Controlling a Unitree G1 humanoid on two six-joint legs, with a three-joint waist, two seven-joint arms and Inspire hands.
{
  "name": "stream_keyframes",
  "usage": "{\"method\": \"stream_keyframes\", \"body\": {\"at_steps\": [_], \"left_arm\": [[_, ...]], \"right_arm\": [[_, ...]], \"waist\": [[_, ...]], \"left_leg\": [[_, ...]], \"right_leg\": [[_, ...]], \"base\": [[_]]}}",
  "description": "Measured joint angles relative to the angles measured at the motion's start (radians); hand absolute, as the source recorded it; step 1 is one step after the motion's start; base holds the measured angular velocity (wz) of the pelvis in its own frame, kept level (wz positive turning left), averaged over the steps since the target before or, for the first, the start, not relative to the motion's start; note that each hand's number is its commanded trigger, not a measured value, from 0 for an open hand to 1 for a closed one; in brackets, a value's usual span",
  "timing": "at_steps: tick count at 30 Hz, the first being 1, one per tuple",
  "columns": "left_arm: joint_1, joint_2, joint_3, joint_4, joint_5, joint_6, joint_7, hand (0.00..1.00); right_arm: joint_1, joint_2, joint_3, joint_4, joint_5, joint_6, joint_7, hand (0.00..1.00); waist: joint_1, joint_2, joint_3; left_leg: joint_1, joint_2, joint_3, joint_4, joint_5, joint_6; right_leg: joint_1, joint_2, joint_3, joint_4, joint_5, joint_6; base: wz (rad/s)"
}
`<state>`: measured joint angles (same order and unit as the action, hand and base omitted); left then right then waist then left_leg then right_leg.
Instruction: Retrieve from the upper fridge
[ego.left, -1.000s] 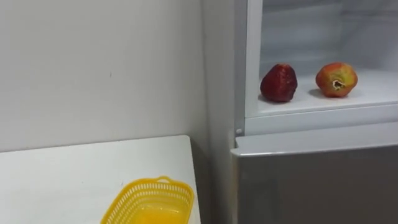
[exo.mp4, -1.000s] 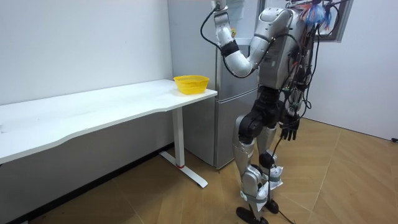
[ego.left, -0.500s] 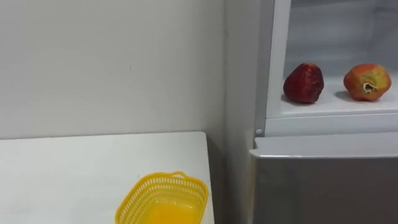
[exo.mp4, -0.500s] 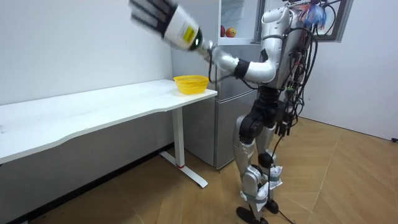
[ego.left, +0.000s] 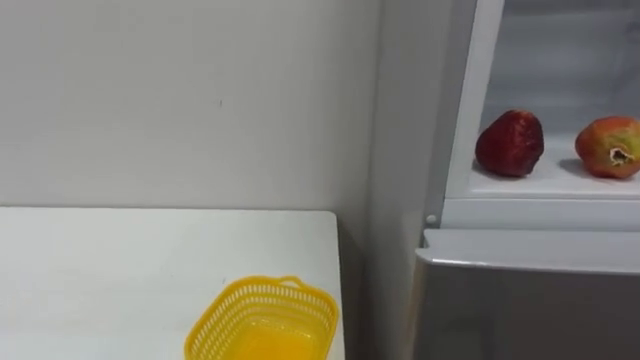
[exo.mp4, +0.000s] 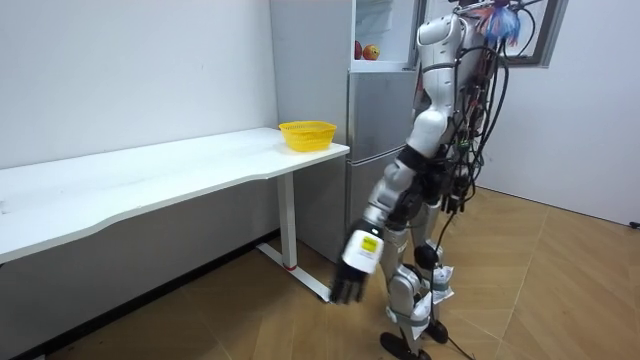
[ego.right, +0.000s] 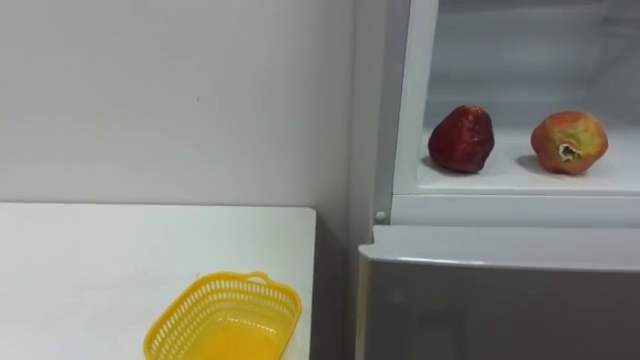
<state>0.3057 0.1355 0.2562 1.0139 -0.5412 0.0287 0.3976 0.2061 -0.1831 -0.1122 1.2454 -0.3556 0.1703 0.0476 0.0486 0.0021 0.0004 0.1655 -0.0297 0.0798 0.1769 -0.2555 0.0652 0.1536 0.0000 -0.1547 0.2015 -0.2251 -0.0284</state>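
Observation:
The upper fridge compartment (ego.left: 560, 186) stands open to my right. On its white shelf lie a dark red fruit (ego.left: 510, 143) and, to its right, an orange-red fruit (ego.left: 610, 147). Both are small and far off in the room view, where I stand upright before the fridge (exo.mp4: 380, 120). My left hand (exo.mp4: 352, 275) hangs low at knee height with fingers straight and holding nothing. My right hand (exo.mp4: 458, 200) hangs by the hip, half hidden behind my body.
A yellow mesh basket (ego.left: 263, 322) sits at the corner of the white table (ego.left: 120, 270) left of the fridge. The grey lower fridge door (ego.left: 530, 300) is closed. A bare white wall rises behind the table.
My left arm has swung from high at the fridge down to hang by my knee. My head view has shifted left, so the fruits sit further right in the picture.

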Motion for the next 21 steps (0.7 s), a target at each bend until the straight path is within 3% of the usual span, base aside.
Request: {"method": "stream_keyframes", "body": {"at_steps": [4,6,9,12,17,21], "left_arm": [[0.005,-0.011,0.004,0.113,0.135,0.042,-0.071,0.0],[0.005,-0.01,-0.014,0.121,0.3,0.062,-0.114,0.0],[-0.021,-0.004,-0.094,0.121,0.52,0.086,-0.164,0.0],[-0.071,-0.003,-0.173,0.121,0.657,0.115,-0.21,0.0],[-0.123,0.0,-0.222,0.107,0.705,0.125,-0.271,0.0],[-0.12,0.0,-0.224,0.073,0.713,0.126,-0.3,0.0]], "right_arm": [[0.004,0.012,0.002,0.005,-0.01,0.003,0.006,0.0],[-0.002,0.014,0.005,0.004,-0.012,0.003,0.029,0.0],[-0.001,0.02,0.013,0.008,-0.011,0.007,0.032,0.0],[-0.005,0.027,0.038,0.014,-0.006,0.013,0.032,0.0],[-0.008,0.031,0.081,-0.007,-0.002,0.027,0.034,0.0],[-0.009,0.032,0.08,-0.053,-0.002,0.025,0.032,0.0]], "waist": [[0.0,0.002,0.0002],[-0.016,0.0,0.0002],[-0.04,0.0,-0.0002],[-0.071,0.0,-0.0002],[-0.081,-0.005,-0.0014],[-0.102,-0.017,-0.001]], "left_leg": [[0.01,0.001,0.008,-0.004,0.0,-0.002],[-0.002,0.0,0.003,0.006,0.0,-0.002],[-0.004,0.0,0.001,0.011,0.001,-0.002],[-0.004,0.0,0.003,0.011,0.001,-0.002],[-0.002,0.003,0.031,0.004,0.001,-0.002],[-0.004,0.002,0.036,0.004,0.001,-0.001]], "right_leg": [[0.004,0.003,0.014,0.0,0.0,0.0],[0.003,0.002,0.013,-0.015,-0.001,-0.002],[0.005,0.001,0.008,-0.014,-0.001,-0.002],[0.003,0.003,0.014,-0.012,-0.001,-0.003],[-0.013,0.004,0.034,0.004,-0.001,-0.004],[-0.019,0.004,0.044,0.005,-0.001,-0.003]], "base": [[-0.1],[0.08],[0.06],[-0.03],[-0.17],[-0.08]]}}
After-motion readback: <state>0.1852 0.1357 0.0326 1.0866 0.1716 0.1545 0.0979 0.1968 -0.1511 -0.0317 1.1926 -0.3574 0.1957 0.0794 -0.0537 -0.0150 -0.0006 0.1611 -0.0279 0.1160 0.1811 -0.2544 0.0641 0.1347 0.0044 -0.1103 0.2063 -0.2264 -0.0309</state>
